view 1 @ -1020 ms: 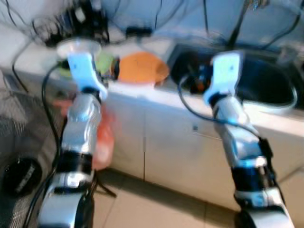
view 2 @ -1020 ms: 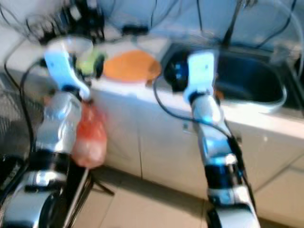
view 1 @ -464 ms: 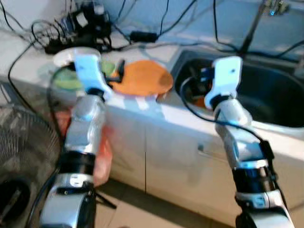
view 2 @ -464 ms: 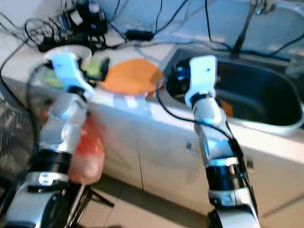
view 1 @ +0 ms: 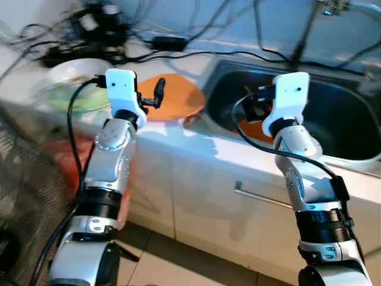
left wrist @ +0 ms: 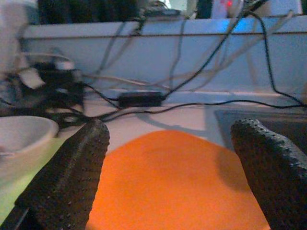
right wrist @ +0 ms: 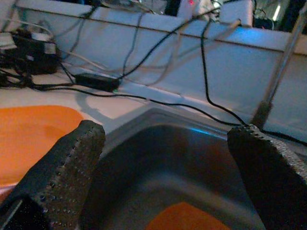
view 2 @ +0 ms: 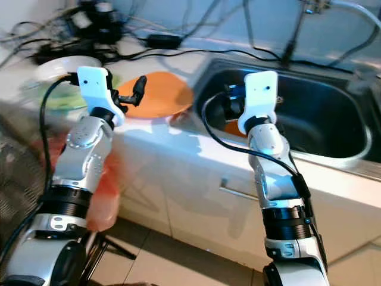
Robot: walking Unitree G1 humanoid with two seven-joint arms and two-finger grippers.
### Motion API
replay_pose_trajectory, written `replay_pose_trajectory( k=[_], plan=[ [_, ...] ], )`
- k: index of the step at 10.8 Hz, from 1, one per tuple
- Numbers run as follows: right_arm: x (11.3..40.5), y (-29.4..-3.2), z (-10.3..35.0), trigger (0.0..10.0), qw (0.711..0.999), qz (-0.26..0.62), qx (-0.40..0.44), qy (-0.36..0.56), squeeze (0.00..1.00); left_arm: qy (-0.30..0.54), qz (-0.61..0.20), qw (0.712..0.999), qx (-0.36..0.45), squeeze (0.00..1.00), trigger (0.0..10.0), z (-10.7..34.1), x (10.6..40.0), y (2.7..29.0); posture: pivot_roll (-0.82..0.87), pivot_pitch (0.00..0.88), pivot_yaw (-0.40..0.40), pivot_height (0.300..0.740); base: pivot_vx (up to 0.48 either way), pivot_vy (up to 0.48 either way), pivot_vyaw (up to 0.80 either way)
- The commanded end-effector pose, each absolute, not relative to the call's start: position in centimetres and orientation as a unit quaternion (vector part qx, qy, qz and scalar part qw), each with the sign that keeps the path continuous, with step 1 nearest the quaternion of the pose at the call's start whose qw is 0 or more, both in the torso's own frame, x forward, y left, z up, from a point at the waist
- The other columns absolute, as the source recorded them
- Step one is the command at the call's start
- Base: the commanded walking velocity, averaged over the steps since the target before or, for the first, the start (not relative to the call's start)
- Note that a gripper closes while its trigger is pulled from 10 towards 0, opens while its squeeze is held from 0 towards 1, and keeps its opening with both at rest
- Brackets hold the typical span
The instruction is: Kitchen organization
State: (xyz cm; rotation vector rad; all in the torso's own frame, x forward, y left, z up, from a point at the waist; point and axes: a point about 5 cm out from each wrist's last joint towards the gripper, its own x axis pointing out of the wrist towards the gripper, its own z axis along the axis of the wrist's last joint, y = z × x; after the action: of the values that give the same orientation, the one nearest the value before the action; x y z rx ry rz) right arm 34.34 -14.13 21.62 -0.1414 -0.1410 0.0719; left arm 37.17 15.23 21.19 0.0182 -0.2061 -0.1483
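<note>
Standing at the white counter [view 1: 196,152], the robot has both arms raised, forearms reaching forward and wrists about straight toward the worktop. An orange plate [view 1: 175,98] lies flat on the counter just beside the sink's left rim; it is round, so no long axis or pointing direction can be told. The left gripper [left wrist: 170,177] hovers low over the plate's near edge, its two black fingers [left wrist: 72,177] spread wide apart with nothing between them, aimed toward the back wall. To the plate's left sits a white bowl [view 1: 74,71] on something green [view 1: 80,101], blurred. Behind them a tangle of black cables [view 1: 95,27] and a black power brick [view 1: 168,42] lie along the wall.

The right gripper [right wrist: 168,177] is held over the steel sink [view 1: 351,128], near its left wall, fingers likewise wide open and empty. A second orange dish [right wrist: 201,218] lies in the basin below it. A reddish bag [view 2: 101,196] hangs in front of the cabinet beside the left arm.
</note>
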Motion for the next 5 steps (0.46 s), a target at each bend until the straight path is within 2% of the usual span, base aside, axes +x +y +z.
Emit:
replay_pose_trajectory(
  k=[1,5],
  plan=[
    [34.45,-14.23,21.84,10.0,0.994,0.036,-0.075,-0.07,0.0,-0.105,-0.079,0.991,0.024,0.0,10.0,21.89,37.47,15.28,-0.01,0.0,0.013,0.74,0.0,0.0,0.0],
    [34.46,-14.18,21.81,10.0,0.994,0.038,-0.076,-0.069,0.0,-0.1,-0.086,0.989,0.069,0.0,10.0,22.21,37.67,15.63,-0.01,0.0,0.013,0.74,0.0,0.0,0.0]
  ],
)
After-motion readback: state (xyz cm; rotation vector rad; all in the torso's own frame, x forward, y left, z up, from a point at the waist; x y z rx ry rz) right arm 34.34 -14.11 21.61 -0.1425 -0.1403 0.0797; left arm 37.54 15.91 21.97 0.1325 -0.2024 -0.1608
